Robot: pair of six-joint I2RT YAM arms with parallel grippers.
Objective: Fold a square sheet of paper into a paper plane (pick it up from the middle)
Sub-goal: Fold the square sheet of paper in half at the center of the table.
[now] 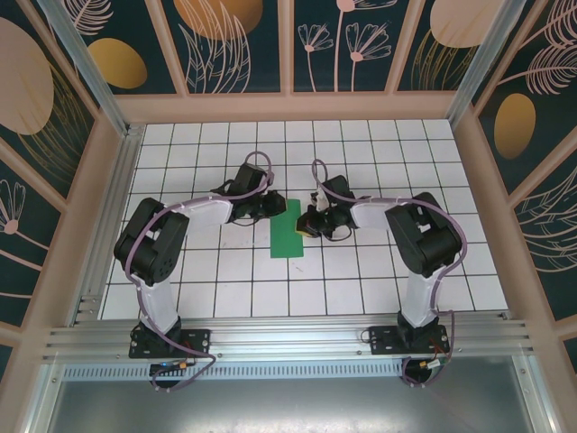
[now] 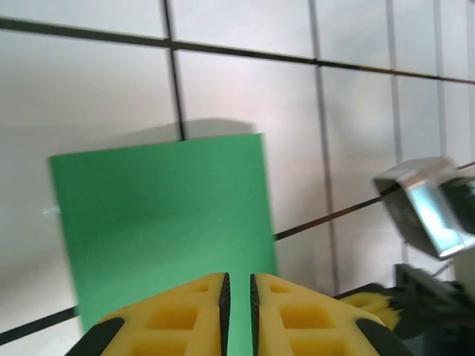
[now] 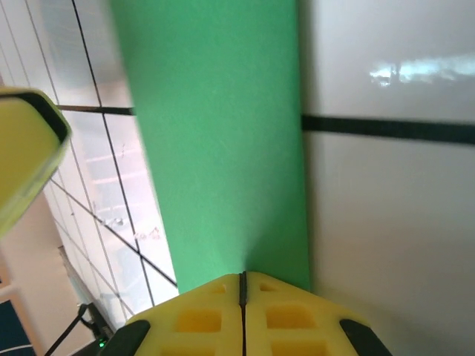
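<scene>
Top external view: green sheet of paper flat near the middle of the desk, shaped like a tall thin strip, likely folded in half already. Left hand at the strip's 10 o'clock, right hand at its 3 o'clock. Left wrist view: yellow fingers a thin slit apart over the paper; cannot tell whether pinching or let go. Right wrist view: fingers clenched tight at the paper's edge; cannot tell if paper caught between. Could go wrong: thin paper sliding on smooth tiles, so a crooked next fold; fold popping open; tearing if tugged two ways.
</scene>
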